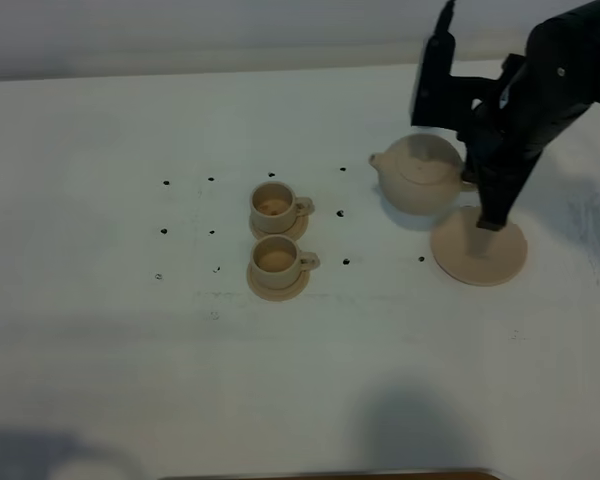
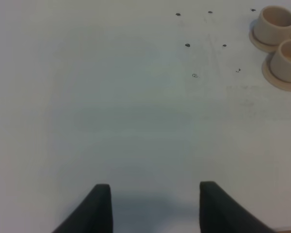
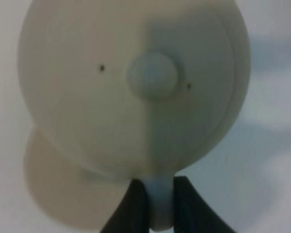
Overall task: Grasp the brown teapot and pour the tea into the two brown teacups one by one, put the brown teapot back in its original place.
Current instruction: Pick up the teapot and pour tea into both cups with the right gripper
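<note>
The brown teapot hangs in the air just up and left of its original place, the wide flat saucer, with its spout toward the cups. My right gripper is shut on the loop handle; the right wrist view looks down on the lid knob, with the saucer partly showing beneath. The two brown teacups stand on small saucers near the middle, handles to the right. My left gripper is open over bare table, far from the cups.
Small black dots mark the white table around the cups. A brown strip runs along the near edge. The right arm reaches in from the far right above the saucer.
</note>
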Action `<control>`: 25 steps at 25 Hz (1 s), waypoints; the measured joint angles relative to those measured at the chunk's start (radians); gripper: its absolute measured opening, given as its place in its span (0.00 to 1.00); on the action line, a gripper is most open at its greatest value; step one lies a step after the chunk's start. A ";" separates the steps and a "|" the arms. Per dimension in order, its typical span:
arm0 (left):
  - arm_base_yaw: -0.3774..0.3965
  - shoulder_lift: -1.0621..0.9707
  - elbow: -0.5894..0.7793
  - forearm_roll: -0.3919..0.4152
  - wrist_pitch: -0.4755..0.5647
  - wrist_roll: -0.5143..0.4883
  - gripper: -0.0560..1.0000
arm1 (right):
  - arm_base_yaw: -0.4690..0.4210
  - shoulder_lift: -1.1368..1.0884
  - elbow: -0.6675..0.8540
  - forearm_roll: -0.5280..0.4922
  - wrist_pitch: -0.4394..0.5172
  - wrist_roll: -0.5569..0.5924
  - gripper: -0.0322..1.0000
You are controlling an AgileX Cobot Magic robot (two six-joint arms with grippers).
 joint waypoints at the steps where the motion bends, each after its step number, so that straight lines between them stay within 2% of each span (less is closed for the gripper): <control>1: 0.000 0.000 0.000 0.000 0.000 0.000 0.50 | 0.012 0.005 -0.012 -0.003 -0.001 0.019 0.12; 10: 0.000 0.000 0.000 0.000 0.000 0.000 0.50 | 0.102 0.075 -0.073 -0.085 -0.024 0.164 0.12; 25: 0.000 0.000 0.000 0.000 0.000 0.000 0.50 | 0.191 0.115 -0.110 -0.174 -0.063 0.368 0.12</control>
